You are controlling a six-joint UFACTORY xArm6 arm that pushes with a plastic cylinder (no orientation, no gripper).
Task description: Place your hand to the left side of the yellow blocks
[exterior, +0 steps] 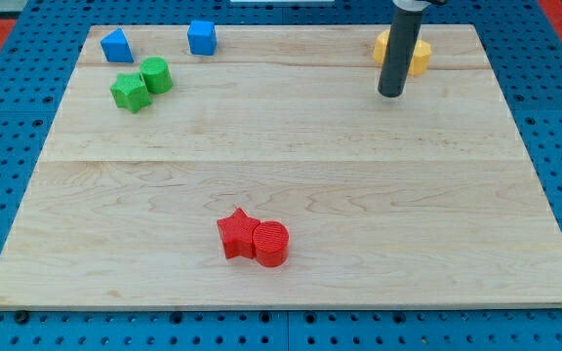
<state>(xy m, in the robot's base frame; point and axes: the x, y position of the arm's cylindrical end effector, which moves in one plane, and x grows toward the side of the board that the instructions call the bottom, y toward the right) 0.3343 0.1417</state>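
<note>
Two yellow blocks sit close together at the view's top right. One shows to the right of the rod; the other peeks out on the rod's left. Their shapes are partly hidden by the rod. My tip rests on the board just below the yellow blocks, at about their middle, a short way toward the view's bottom.
A blue block and a blue cube lie at the top left. A green star touches a green cylinder below them. A red star touches a red cylinder at bottom centre. The wooden board lies on a blue pegboard.
</note>
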